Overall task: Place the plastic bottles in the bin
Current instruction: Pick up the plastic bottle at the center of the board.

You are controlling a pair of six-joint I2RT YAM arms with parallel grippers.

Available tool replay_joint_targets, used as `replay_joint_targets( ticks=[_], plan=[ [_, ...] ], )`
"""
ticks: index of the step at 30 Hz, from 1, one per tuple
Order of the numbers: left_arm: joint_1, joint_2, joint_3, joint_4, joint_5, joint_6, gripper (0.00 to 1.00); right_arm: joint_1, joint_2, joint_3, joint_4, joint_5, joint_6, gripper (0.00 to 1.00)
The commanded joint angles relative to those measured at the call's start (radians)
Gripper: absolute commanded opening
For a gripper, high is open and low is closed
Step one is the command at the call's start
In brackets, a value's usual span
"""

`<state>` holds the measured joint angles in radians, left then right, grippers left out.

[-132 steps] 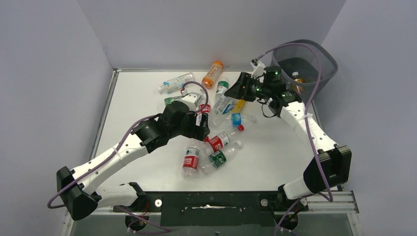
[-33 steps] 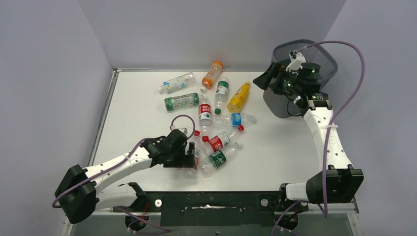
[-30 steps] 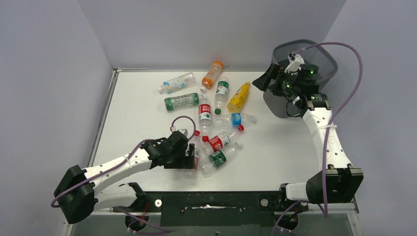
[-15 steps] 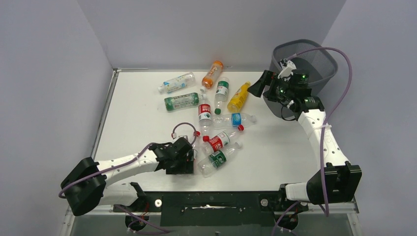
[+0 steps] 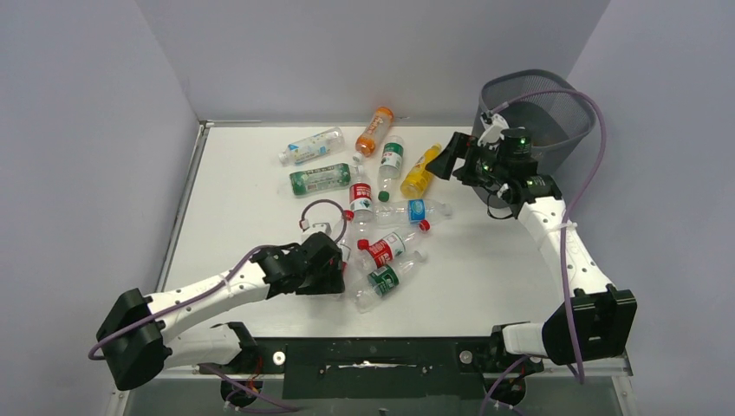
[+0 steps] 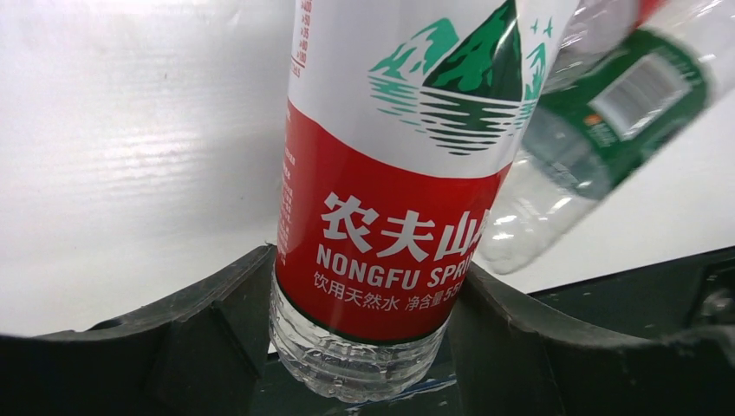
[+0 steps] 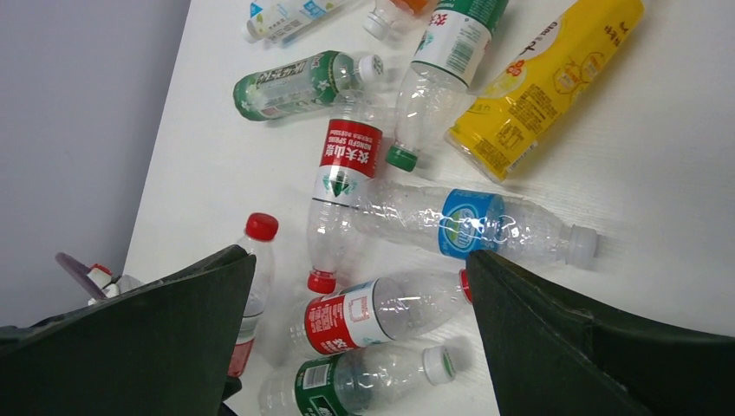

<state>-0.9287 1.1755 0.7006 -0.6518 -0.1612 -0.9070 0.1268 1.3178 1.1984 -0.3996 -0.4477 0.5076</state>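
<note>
Vs one second ago: left claw (image 6: pixel 366 270) has narrowed from wide onto the red-label bottle (image 6: pixel 390 217). It now pinches the bottle's lower body on both sides, near the table's front edge. Right claw (image 5: pixel 440 161) has swung off the bin (image 5: pixel 568 121) toward the yellow bottle (image 5: pixel 420 171), jaws fully spread, empty. Other bottles (image 5: pixel 417 211) lie scattered mid-table, unmoved. Bin sits at the far right corner. White table (image 5: pixel 251 217), plain pale lilac walls (image 5: pixel 347 52) on three sides.

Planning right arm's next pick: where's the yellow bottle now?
Top view: yellow bottle lies on the table's far right, between the green-capped bottle and the right end effector, short of the bin.
</note>
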Motion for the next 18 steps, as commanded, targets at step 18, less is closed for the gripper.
replay_joint_targets(
  ticks=[18],
  plan=[
    [-0.005, -0.041, 0.221, 0.210, -0.037, 0.116, 0.55, 0.183, 0.045, -0.042, 0.294, -0.203, 0.169, 0.98]
  ],
)
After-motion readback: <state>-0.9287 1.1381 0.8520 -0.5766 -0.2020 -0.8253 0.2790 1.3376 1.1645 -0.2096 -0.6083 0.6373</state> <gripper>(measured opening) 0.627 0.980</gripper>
